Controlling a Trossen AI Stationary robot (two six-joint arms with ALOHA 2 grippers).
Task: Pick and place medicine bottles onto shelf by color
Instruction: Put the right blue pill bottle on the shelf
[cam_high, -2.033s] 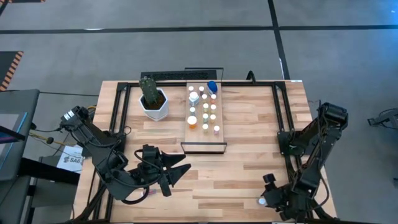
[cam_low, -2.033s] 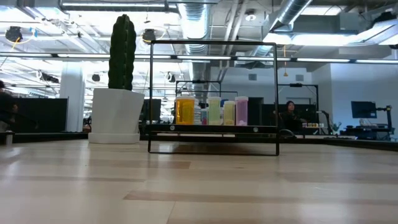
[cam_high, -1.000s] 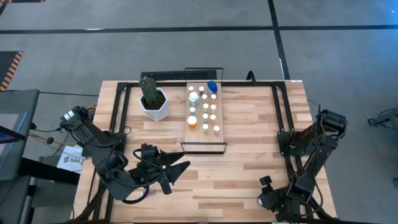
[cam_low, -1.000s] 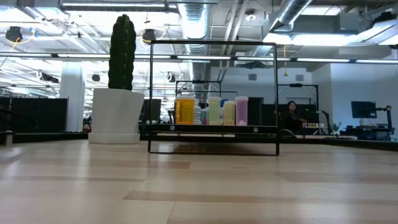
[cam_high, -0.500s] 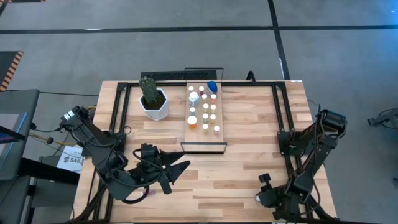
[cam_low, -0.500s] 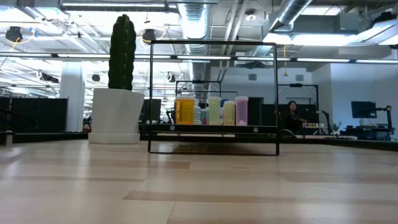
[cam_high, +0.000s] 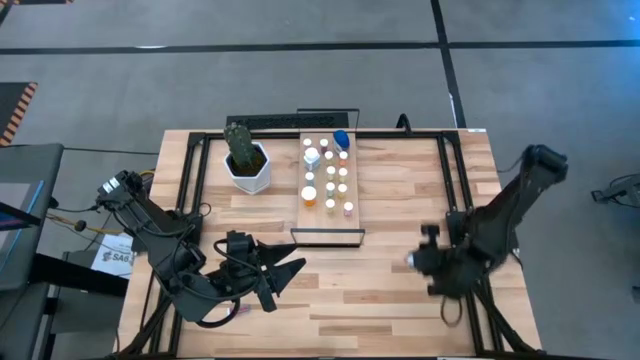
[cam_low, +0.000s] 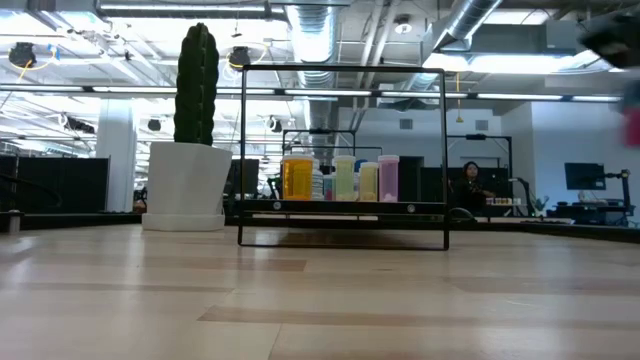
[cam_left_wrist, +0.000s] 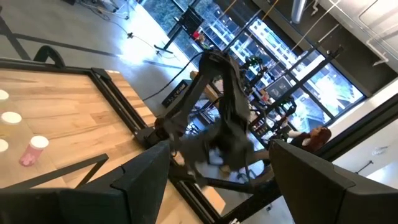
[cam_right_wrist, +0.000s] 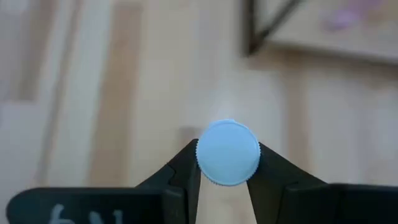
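My right gripper (cam_high: 412, 260) hangs above the table's right half, shut on a small medicine bottle whose pale round cap (cam_right_wrist: 227, 152) faces the wrist camera and hides the body. The shelf (cam_high: 328, 232), a light-wood board in a dark frame, stands mid-table with several white-capped bottles (cam_high: 330, 180) upright on it; the low view shows their orange, green and pink bodies (cam_low: 340, 180). My left gripper (cam_high: 295, 272) waits open at the near left, pointing level toward the right (cam_left_wrist: 219, 146). My right gripper pinches the bottle's cap by its rim (cam_right_wrist: 204, 160) between its two fingers (cam_right_wrist: 186, 165), one on each side. The fingers slant down from above. The bottle is lifted clear of the table, cap up toward the wrist; its body is hidden under the cap.
A white hexagonal pot with a green cactus (cam_high: 247, 165) stands left of the shelf. A dark metal frame (cam_high: 450, 180) runs around the tabletop. Bare wood (cam_high: 400, 200) lies between the shelf and my right arm.
My right gripper has risen from the table's near right corner and swung toward the far edge and the shelf, tipping less steeply down. The pale-blue-capped bottle has left the tabletop with it. My left arm has kept still.
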